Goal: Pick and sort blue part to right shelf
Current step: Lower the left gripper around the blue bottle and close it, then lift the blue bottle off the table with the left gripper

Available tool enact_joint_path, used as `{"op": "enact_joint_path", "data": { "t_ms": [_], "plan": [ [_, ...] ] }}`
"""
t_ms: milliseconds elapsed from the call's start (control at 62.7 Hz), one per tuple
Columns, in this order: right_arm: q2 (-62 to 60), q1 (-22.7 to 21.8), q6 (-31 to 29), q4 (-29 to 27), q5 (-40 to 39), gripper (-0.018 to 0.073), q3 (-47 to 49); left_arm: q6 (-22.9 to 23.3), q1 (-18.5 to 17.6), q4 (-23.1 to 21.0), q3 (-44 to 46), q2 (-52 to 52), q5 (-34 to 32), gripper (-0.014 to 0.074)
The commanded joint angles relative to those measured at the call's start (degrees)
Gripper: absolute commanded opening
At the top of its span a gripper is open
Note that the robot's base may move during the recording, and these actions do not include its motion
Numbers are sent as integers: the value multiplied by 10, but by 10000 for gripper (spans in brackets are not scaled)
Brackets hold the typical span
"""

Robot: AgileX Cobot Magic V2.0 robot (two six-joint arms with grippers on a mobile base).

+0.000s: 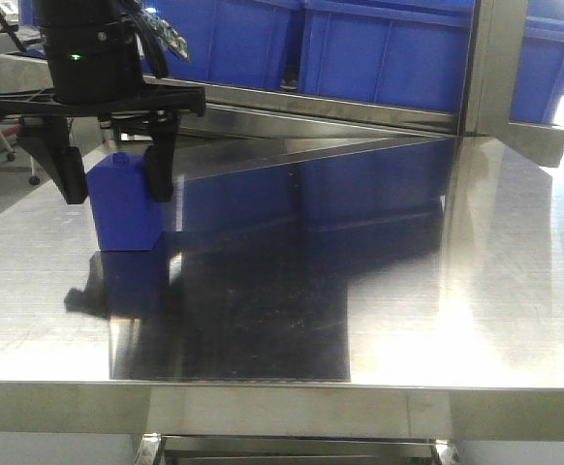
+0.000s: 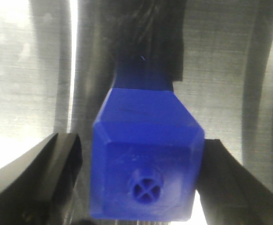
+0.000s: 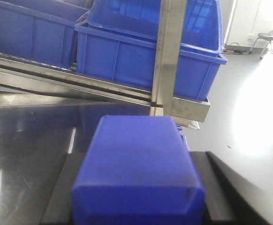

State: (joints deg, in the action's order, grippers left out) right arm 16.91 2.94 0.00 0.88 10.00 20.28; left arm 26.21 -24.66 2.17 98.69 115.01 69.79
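Observation:
The blue part (image 3: 137,173) fills the space between the black fingers of my right gripper (image 3: 137,157), which is shut on it well above the steel table. It points toward the right shelf (image 3: 103,87), a steel rack carrying large blue bins (image 3: 127,58). The right gripper is out of the front view. My left gripper (image 1: 117,194) straddles a boxier blue block (image 1: 125,208) standing upright on the table. In the left wrist view this block (image 2: 146,154) shows its round knob, with a gap at the left finger (image 2: 64,173) and the right finger against it.
The steel table (image 1: 456,291) runs wide and reflective from the front edge to the shelf rail (image 1: 360,108). An upright steel post (image 1: 495,68) stands at the back right, with blue bins (image 1: 389,48) behind it. Open floor and a chair (image 3: 268,35) lie to the right.

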Motion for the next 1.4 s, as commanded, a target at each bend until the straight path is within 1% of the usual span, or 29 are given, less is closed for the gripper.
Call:
{"op": "enact_joint_path", "data": {
  "t_ms": [0,303,606,718,958,1021,1117,1213,1261,1341,1388],
  "plan": [
    [4,-4,0,5,-54,382,16,6,-2,-2,19,-26,0,510],
    [4,-4,0,5,-54,382,16,6,-2,-2,19,-24,-1,509],
    [4,-4,0,5,-54,382,16,6,-2,-2,19,-24,-1,363],
    [4,-4,0,5,-54,382,16,6,-2,-2,19,-24,-1,346],
    [4,-4,0,5,-54,382,16,0,-2,-6,19,-33,-1,345],
    [4,-4,0,5,-54,382,16,-36,-2,-17,19,-45,-1,345],
    [4,-4,0,5,-54,382,16,-109,-2,-52,19,-69,0,345],
    [4,-4,0,5,-54,382,16,-157,-2,-82,19,-97,0,345],
    [4,-4,0,5,-54,382,16,-192,-2,-96,19,-113,0,345],
    [4,-4,0,5,-54,382,16,-239,-2,-110,18,-135,-5,345],
    [4,-4,0,5,-54,382,16,-259,-2,-112,13,-151,-17,345]
  ]
}}
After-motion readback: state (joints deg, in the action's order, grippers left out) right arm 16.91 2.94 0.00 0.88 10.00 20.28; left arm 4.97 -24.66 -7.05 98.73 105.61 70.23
